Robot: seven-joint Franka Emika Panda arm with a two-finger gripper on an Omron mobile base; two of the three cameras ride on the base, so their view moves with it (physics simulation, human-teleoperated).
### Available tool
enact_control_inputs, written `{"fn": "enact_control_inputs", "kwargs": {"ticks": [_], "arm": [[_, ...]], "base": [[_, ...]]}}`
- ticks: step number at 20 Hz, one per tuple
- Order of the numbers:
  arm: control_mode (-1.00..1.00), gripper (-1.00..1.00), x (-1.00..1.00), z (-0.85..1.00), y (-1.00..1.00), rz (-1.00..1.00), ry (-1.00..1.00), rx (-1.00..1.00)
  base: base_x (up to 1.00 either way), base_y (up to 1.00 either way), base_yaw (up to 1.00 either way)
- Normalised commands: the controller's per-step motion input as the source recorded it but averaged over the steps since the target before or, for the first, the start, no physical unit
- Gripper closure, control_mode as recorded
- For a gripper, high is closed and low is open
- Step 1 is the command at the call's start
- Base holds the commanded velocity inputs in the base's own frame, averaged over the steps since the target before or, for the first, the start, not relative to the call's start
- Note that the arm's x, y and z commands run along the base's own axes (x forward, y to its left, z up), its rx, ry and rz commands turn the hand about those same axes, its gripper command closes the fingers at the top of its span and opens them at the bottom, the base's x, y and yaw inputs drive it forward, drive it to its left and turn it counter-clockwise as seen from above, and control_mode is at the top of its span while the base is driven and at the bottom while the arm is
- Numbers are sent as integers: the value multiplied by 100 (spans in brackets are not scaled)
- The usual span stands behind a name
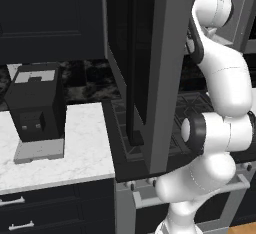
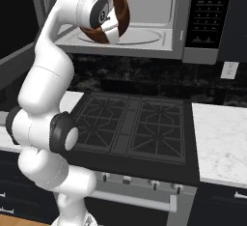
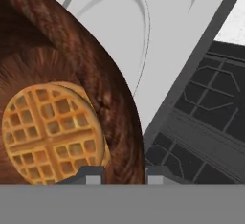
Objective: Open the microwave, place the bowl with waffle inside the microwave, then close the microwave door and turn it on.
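The gripper (image 3: 123, 175) is narrowed onto the rim of the bowl (image 3: 76, 74): in the hand view its two finger tips stand at the 6 o'clock edge with the bowl's brown wall running down between them, so it pinches the bowl. In the right base view the hand (image 2: 103, 15) hangs at the front of the microwave (image 2: 144, 22), with the bowl (image 2: 118, 20) showing as brown slivers behind and under it, at the mouth of the pale cavity, above the front edge of the turntable (image 2: 140, 36).

The bowl is round, so it has no long axis. Seen from the hand, its hollow faces the camera, and the waffle (image 3: 50, 134) lies in it at 8 o'clock, round and golden with a square grid. Past the bowl's rim, at 12 o'clock, the cavity floor and the turntable ring show; at 4 o'clock lies the stove (image 3: 206, 117).

The door (image 1: 150, 68) stands swung wide open, its bar handle (image 1: 132, 73) upright. A coffee machine (image 1: 36, 110) sits on the counter (image 1: 85, 148), at 9 o'clock from the door in the left base view.
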Motion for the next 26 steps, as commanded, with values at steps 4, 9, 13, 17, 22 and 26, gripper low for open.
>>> {"fn": "enact_control_inputs", "kwargs": {"ticks": [4,9,13,17,22,26], "arm": [[-100,100,64,0,0,-8,0,0],[-100,100,42,0,0,-6,0,1],[-100,100,37,-7,0,-3,1,1],[-100,100,29,-11,0,0,4,0],[-100,100,13,-12,0,0,5,0],[-100,100,0,-29,0,0,1,0]], "base": [[0,0,0],[0,0,0],[0,0,0],[0,0,0],[0,0,0],[0,0,0]]}}
